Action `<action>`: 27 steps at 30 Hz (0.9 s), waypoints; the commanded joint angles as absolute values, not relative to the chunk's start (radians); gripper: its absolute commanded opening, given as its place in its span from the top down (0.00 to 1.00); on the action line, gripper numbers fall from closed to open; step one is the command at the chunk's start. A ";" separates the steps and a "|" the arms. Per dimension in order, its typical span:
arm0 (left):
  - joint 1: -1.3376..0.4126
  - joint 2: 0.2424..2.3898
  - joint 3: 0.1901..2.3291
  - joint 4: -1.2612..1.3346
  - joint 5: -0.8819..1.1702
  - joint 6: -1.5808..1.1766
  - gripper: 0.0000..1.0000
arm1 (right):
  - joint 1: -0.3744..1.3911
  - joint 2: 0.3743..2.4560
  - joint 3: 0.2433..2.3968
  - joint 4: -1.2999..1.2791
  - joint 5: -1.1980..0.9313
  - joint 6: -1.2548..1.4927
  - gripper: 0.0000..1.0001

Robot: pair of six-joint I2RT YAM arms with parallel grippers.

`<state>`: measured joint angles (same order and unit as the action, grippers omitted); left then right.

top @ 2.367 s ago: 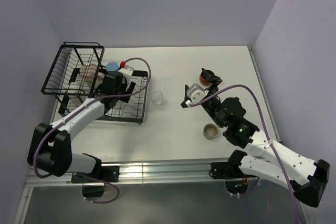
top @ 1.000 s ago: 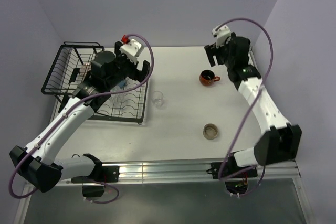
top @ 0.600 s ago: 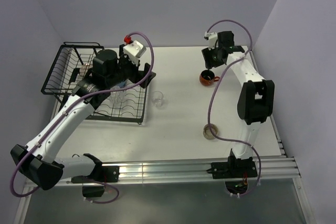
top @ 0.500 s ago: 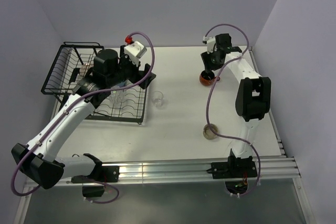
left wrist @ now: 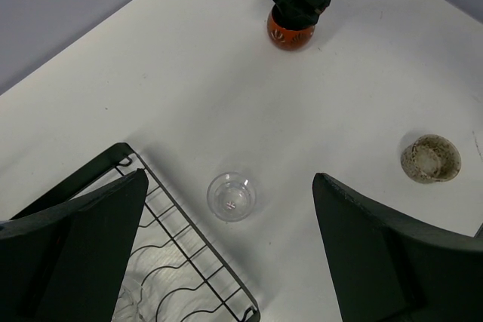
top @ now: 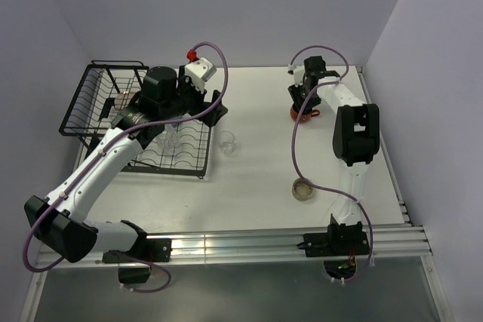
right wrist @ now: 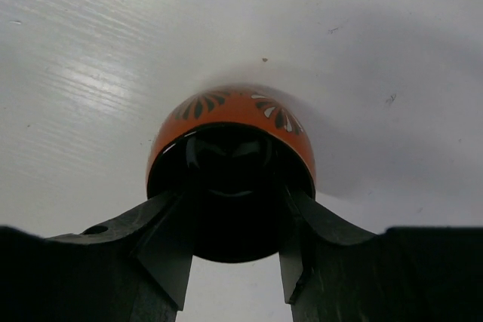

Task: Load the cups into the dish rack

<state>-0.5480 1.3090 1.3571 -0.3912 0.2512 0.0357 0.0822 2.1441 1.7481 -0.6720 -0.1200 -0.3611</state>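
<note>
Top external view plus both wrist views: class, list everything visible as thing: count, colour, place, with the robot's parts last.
table: one, white, under everything
dish rack: one, black wire, far left
clear glass: one, colourless, on table right of rack
orange-brown cup: one, far right of centre, right fingertips in or over its mouth
low brownish cup: one, near right
cups in rack: partly hidden, count unclear
left gripper: one, black, open, near rack's right edge
right gripper: one, black, fingertips in or over orange-brown cup's mouth, grip unclear

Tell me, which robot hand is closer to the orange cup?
Right. The right gripper is at the orange cup, both fingertips in or over its mouth; the left gripper hovers by the dish rack, across the table.
</note>
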 commanded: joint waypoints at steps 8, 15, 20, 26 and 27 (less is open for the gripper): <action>-0.541 1.299 1.378 -0.394 0.279 0.015 0.01 | 0.072 2.138 1.773 -0.607 -0.106 -0.376 0.51; -0.540 1.307 1.381 -0.402 0.293 0.012 0.01 | 0.072 2.060 1.784 -0.623 -0.161 -0.370 0.50; -0.538 1.315 1.382 -0.406 0.299 0.014 0.01 | 0.072 2.022 1.808 -0.632 -0.137 -0.413 0.50; -0.532 1.327 1.381 -0.411 0.311 0.009 0.01 | 0.071 2.026 1.822 -0.650 -0.110 -0.459 0.49; -0.532 1.330 1.382 -0.413 0.316 0.009 0.01 | 0.068 2.040 1.827 -0.653 -0.110 -0.460 0.48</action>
